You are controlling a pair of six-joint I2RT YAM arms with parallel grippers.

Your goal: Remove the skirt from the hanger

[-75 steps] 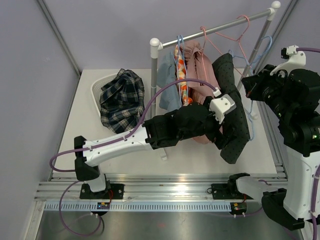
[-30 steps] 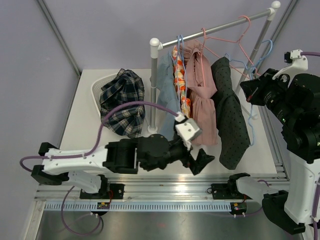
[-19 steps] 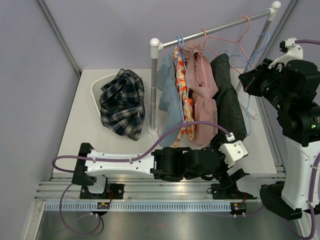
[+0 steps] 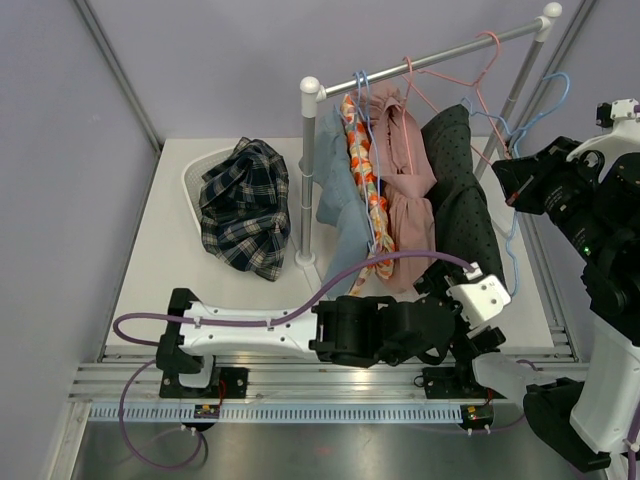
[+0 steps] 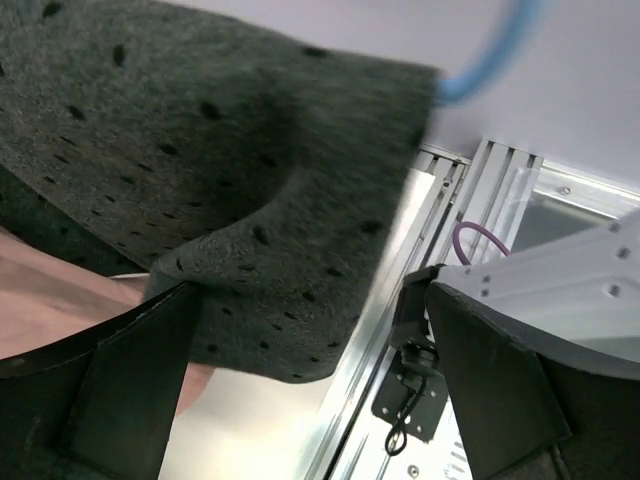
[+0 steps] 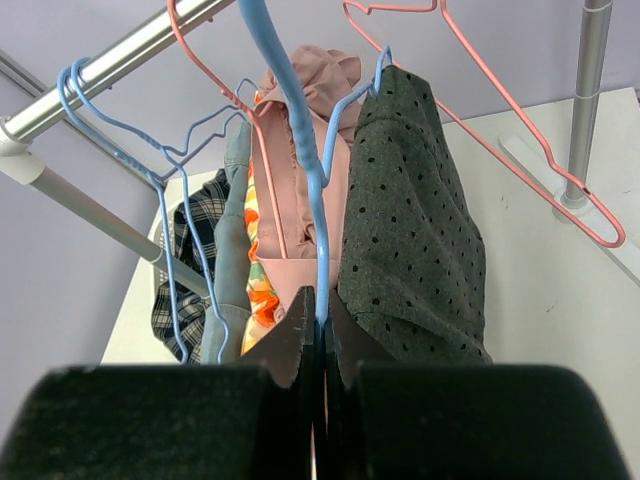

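R gripper (image 6: 320, 305) pinches blue hanger (image 6: 293, 130) (wrist cam only); L gripper (image 5: 310, 380) spread under skirt (image 5: 200, 150) hem.

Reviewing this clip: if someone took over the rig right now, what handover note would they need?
Left gripper: open at the hem of the skirt, gripping nothing.
Right gripper: shut on the blue hanger.
Skirt: still on the hanger, next to the other clothes on the rail.
Done: hanger held, left arm brought to the hem.
Left: probably close the left gripper on the hem and pull the skirt off the hanger.
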